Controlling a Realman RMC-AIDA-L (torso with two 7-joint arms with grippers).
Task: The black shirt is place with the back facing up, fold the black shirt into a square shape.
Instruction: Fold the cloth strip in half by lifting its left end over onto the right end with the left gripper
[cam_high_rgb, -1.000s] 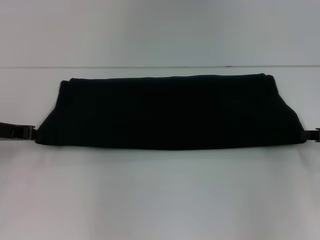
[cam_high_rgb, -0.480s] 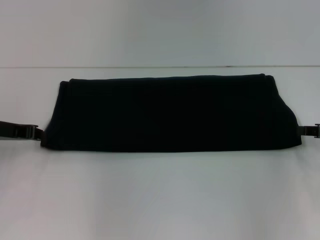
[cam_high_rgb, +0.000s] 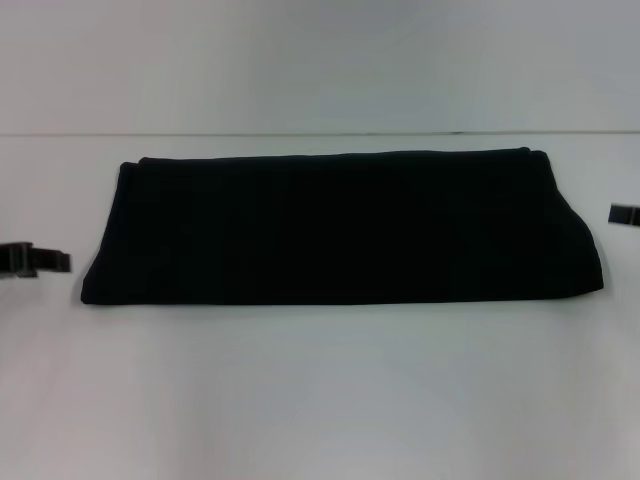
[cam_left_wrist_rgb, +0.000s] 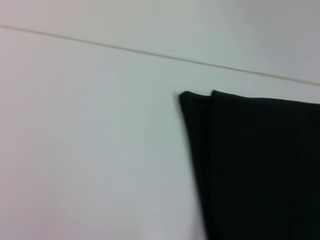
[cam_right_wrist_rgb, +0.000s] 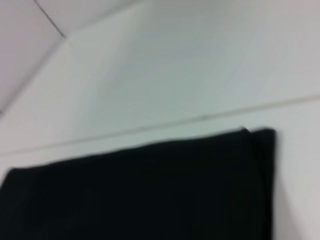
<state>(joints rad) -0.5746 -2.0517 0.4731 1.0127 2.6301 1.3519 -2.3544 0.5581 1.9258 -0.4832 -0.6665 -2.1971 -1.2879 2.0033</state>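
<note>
While the black shirt (cam_high_rgb: 340, 228) lies folded into a long, wide band across the white table (cam_high_rgb: 320, 390), we keep both grippers off the fabric, one at each end. From the head view the band runs from side to side, its far edge straight and close to the seam that runs across the table, its near edge a little longer, so the two short ends slant outward toward us. Layered edges show along the far side, near the far right corner.

Our left gripper (cam_high_rgb: 62, 262) sits just beside the near left corner of the shirt, with a strip of bare table between its tip and the cloth. We cannot tell whether its fingers are apart or together, since only a dark stub of it shows at the frame's edge. Our right gripper (cam_high_rgb: 618, 214) is at the right edge of the head view, apart from the shirt's right end, and its fingers cannot be made out either.

Our left wrist view shows one corner of the shirt (cam_left_wrist_rgb: 255, 165) with two stacked folded edges side by side on the table. Our right wrist view shows another corner of it (cam_right_wrist_rgb: 145, 192), also with a doubled edge, lying flat.
</note>
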